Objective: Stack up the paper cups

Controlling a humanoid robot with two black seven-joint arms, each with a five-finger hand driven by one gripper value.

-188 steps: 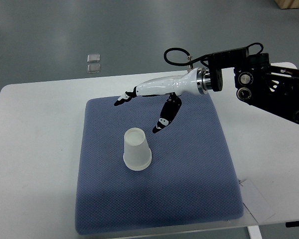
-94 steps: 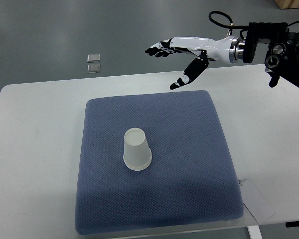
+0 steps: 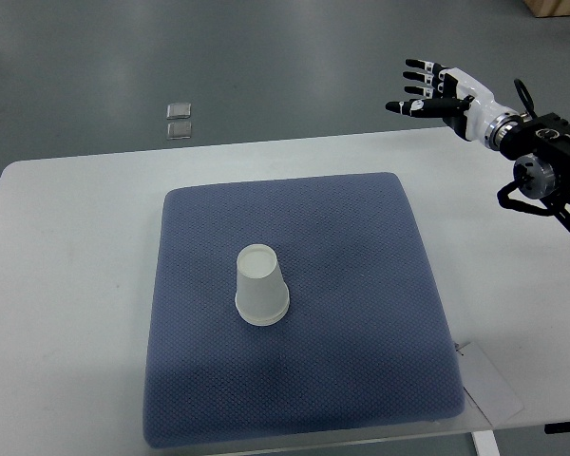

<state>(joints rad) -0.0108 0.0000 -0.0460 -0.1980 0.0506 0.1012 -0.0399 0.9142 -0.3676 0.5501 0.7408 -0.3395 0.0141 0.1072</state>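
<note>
A white paper cup stack (image 3: pixel 260 285) stands upside down near the middle of the blue mat (image 3: pixel 361 313); it looks like one cup nested on another, with a doubled rim at the base. My right hand (image 3: pixel 427 90) is raised far off to the upper right, beyond the table's back edge, fingers spread and holding nothing. It is well apart from the cup. The left arm does not show.
The mat lies on a white table (image 3: pixel 66 285). A white paper tag (image 3: pixel 489 385) sits at the mat's lower right corner. Two small clear squares (image 3: pixel 179 120) lie on the grey floor behind the table.
My right hand has drawn back from above the mat's far edge, moving right and away to the upper right corner. The cup has stayed put.
</note>
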